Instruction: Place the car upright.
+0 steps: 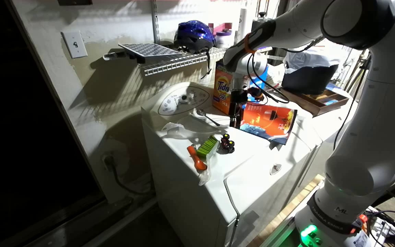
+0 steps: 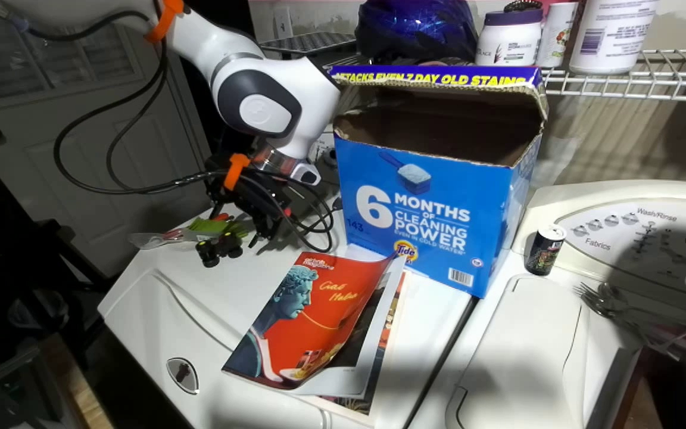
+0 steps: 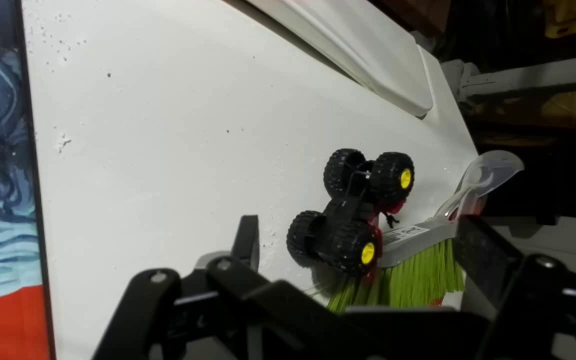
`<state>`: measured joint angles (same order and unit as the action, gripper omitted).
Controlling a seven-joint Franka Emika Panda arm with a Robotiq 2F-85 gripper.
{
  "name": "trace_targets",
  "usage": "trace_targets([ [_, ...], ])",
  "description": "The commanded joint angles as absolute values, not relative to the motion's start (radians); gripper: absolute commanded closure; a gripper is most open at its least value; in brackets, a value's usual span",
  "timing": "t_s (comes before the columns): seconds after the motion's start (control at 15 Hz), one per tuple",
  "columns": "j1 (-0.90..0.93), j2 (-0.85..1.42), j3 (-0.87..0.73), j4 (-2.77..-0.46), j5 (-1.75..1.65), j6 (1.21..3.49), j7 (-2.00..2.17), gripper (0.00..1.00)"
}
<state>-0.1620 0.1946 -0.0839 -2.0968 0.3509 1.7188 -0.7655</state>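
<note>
The car is a small toy truck with big black wheels, yellow hubs and some red bodywork. It lies on its side on the white washer top, hubs facing up, in both exterior views (image 1: pixel 227 144) (image 2: pixel 219 248). In the wrist view the car (image 3: pixel 343 215) shows its dark underside, and its red side is against or very near the green-bristled brush (image 3: pixel 420 272). My gripper (image 1: pixel 236 123) is above the washer top, between the car and the magazine. In the wrist view its fingers are wide apart with nothing held, and the car appears ahead between them.
The green brush (image 1: pixel 207 147) and an orange scoop (image 1: pixel 196 158) lie beside the car near the washer's edge. A magazine (image 2: pixel 313 310) lies on the other side. The tall Tide box (image 2: pixel 426 208) stands behind. A spoon (image 1: pixel 208 117) lies near the dial panel.
</note>
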Motion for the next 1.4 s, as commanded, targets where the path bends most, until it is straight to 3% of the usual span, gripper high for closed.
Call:
trace_targets([
  [0.0,-0.161,0.190,-0.079,-2.095,0.344,1.717,-0.758,0.00],
  [0.67,-0.175,0.045,-0.115,-2.272,0.369,1.854,-0.712,0.00],
  [1.33,-0.069,-0.012,-0.048,-2.349,0.336,2.107,-0.486,0.00],
])
